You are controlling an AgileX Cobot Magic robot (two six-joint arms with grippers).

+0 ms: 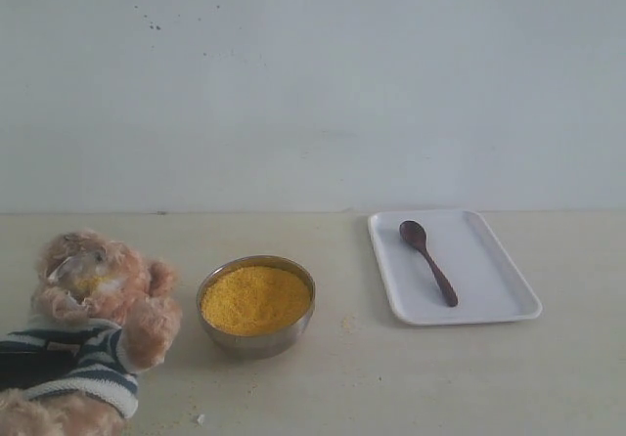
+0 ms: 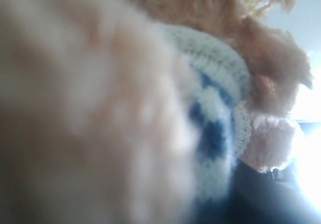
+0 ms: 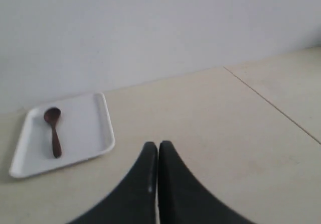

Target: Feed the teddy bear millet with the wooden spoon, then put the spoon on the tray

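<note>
pale worktop (image 1: 411,377), white wall behind. right hand (image 3: 158,151) is shut tight, nothing in it. left hand holds the teddy bear (image 1: 93,299). bear sits left of the bowl (image 1: 256,343) of millet (image 1: 255,297); wooden spoon (image 1: 427,260) lies on the tray (image 1: 489,270), right of the bowl.

Soft even light, teddy bear (image 2: 100,108) blurred — glare
</note>
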